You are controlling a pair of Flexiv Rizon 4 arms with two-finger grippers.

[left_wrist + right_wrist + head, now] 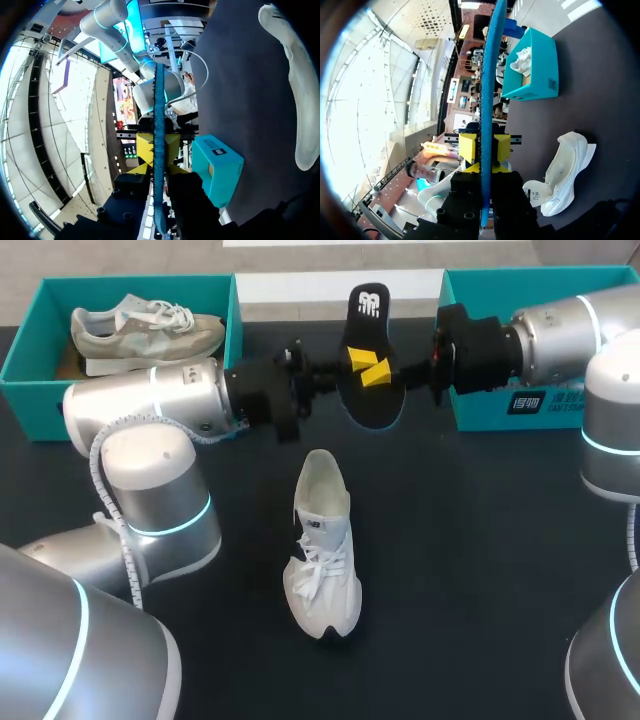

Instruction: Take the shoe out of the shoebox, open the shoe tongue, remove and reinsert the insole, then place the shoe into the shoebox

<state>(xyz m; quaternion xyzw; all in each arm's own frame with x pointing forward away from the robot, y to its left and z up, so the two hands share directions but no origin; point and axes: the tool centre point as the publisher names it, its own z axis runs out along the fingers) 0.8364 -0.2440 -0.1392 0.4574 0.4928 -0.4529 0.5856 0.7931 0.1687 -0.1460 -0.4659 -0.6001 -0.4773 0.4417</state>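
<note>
- Far left: a teal shoebox (30,410) is sitting at the table's back corner with a grey sneaker (145,328) lying inside. I'm not treating that one as the working shoe.
- My left arm is crossing in front of that box. The left gripper (157,147) is pinching the insole, and its wrist view is showing the insole edge-on with a yellow tip tight against each face.
- Centre: the insole (368,310) is hanging in the air over the back of the table, black face toward the head camera, long axis running away from me. It is being held from opposite edges at mid-length. I'm reading that as a way to keep a floppy part flat, or as a regrip from one arm to the other.
- Nearer me, well apart from the insole, the white sneaker (322,540) is resting sole-down on the dark table (480,570), toe toward me and mouth toward the insole. The opening is looking wide, so I'm judging the tongue is open and the insole is out, with reinsertion next. That will need the insole's toe end tipped down into the mouth.
- Right: the right gripper (481,147) is clamping the insole the same way, yellow on both faces.
- Far right: a second teal shoebox (480,412) is sitting behind my right arm, its inside mostly hidden.
</note>
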